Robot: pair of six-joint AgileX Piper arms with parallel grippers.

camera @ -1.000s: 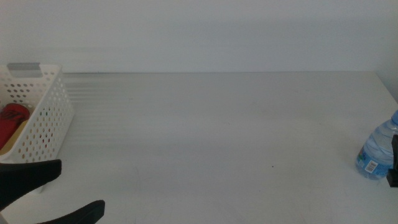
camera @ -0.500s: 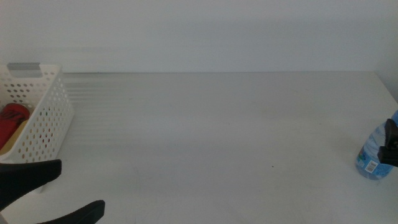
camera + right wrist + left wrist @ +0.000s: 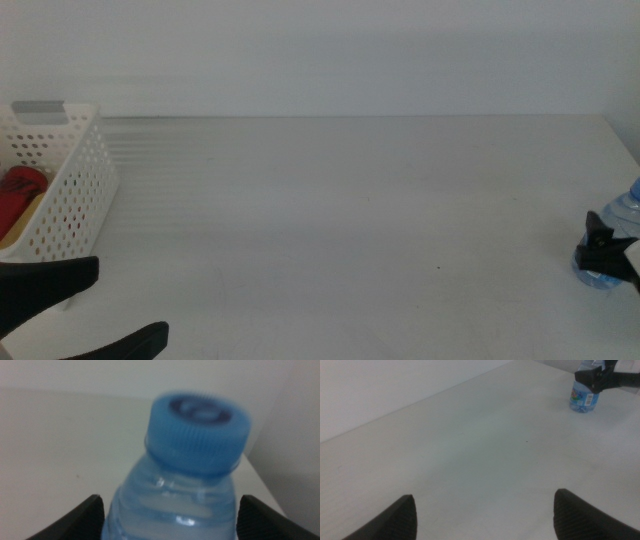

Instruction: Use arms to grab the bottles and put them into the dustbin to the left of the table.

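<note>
Since a second ago, your right end effector (image 3: pixel 610 250) has pushed further in from the right edge of the surface (image 3: pixel 350 200) and now crosses in front of the water bottle (image 3: pixel 612 240), covering much of its lower body. Its dark jaws stand open on either side of that bottle: in the right wrist view the blue cap (image 3: pixel 198 430) and clear ribbed shoulder fill the gap between them, with no contact visible. You can see the same bottle (image 3: pixel 583 396) upright near the right edge in the left wrist view, the other arm's black fingers at its upper part. Your left end effector (image 3: pixel 75 315) waits at the near left corner, unchanged, jaws spread wide apart over bare surface and gripping nothing. Beside it, at the left edge, stands the white perforated dustbin (image 3: pixel 75 195), grey handle at its far rim, with the red can (image 3: pixel 20 195) lying inside and something yellowish partly visible next to it.
</note>
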